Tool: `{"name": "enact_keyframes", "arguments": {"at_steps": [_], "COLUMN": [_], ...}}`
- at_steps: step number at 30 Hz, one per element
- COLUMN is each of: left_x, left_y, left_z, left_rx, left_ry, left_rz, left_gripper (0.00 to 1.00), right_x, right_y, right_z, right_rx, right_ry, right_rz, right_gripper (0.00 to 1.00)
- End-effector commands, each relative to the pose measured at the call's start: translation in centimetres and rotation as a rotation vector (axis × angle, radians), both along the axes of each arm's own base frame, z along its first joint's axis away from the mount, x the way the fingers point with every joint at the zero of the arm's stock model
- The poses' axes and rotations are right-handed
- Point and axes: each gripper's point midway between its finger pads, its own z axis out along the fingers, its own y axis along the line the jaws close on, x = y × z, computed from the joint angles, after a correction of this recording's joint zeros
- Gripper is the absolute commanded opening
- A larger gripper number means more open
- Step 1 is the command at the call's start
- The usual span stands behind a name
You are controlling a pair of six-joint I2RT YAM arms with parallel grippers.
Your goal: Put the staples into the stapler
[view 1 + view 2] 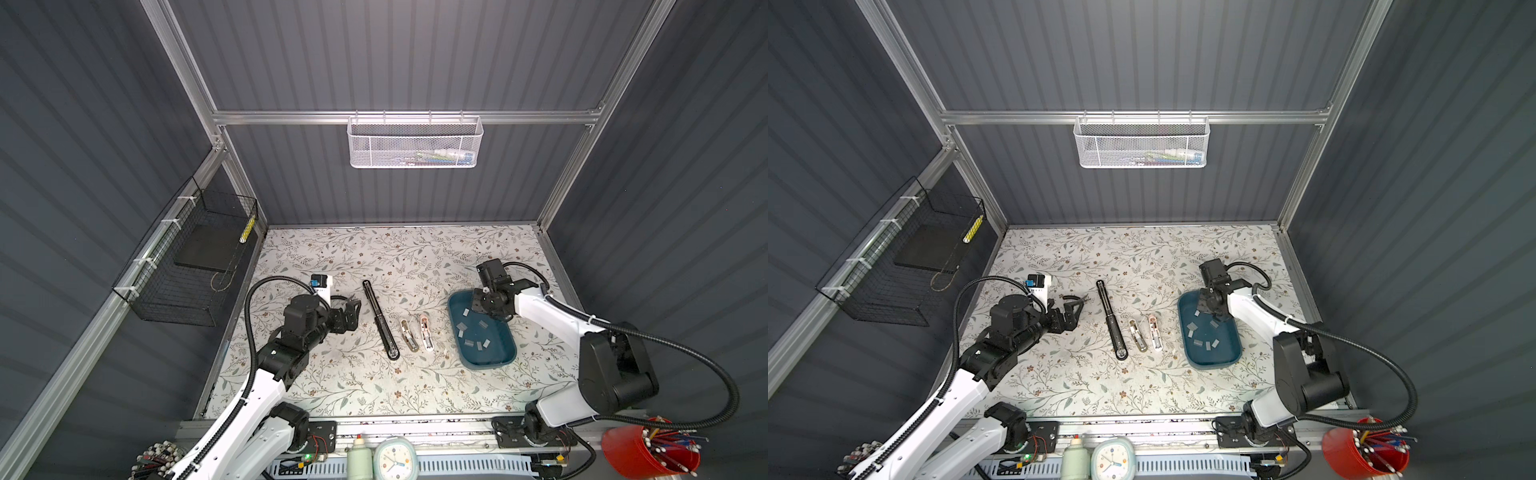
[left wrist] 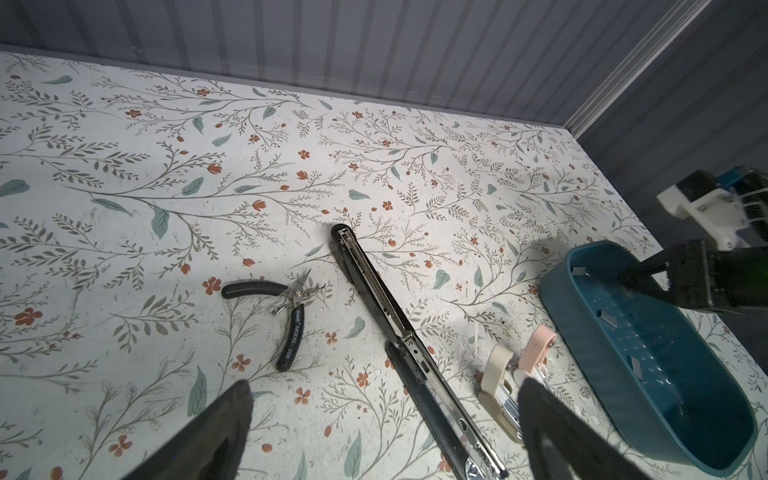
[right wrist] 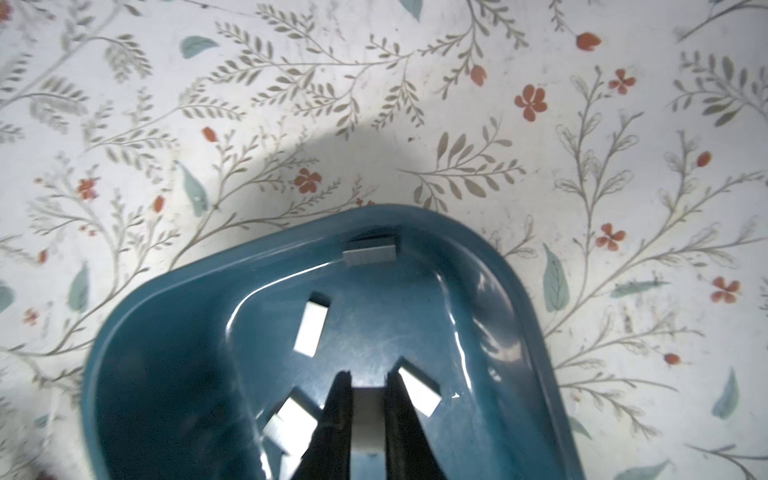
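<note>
Right hand (image 3: 368,374) pinching flat grey staple strip (image 3: 366,415), glossy teal tray (image 3: 174,316), left hand (image 2: 385,385) spread wide

Grey staples (image 1: 468,343) loose in teal tray (image 1: 488,365), 1 gripped; blk stapler (image 1: 380,322) lies open.
</note>
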Motion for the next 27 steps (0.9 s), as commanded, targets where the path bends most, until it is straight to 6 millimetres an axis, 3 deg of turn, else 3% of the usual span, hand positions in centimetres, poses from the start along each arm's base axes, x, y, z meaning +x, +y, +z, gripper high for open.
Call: {"name": "enact_keyframes", "arguments": {"at_steps": [1, 6, 12, 19, 27], "left_x": [-0.2, -0.3, -0.3, -0.4, -0.7], "left_y": [-0.2, -0.3, -1.0, -1.6, -1.7], "left_z": [0.2, 0.5, 0.4, 0.5, 0.9], "left_rx": [-0.001, -0.002, -0.01, -0.017, -0.027], "left_ry": [0.006, -0.002, -0.003, -0.009, -0.024], "left_rz": [-0.016, -0.024, -0.065, -0.104, -0.114], "left_gripper": [0.99, 0.99, 0.99, 0.99, 0.99], "right_x": [-1.5, -2.7, -4.9, -7.6, -9.7], "right_y": [1.2, 3.6, 8.1, 12.2, 15.6], "right_z": [1.3, 4.3, 6.6, 7.0, 5.7], "right_rx": [0.017, 0.048, 0.055, 0.067, 0.051], "right_ry": [-0.013, -0.098, -0.213, -0.29, -0.337], "right_rz": [0.035, 0.115, 0.254, 0.363, 0.498], "right_gripper": [0.11, 0.12, 0.12, 0.1, 0.1]}}
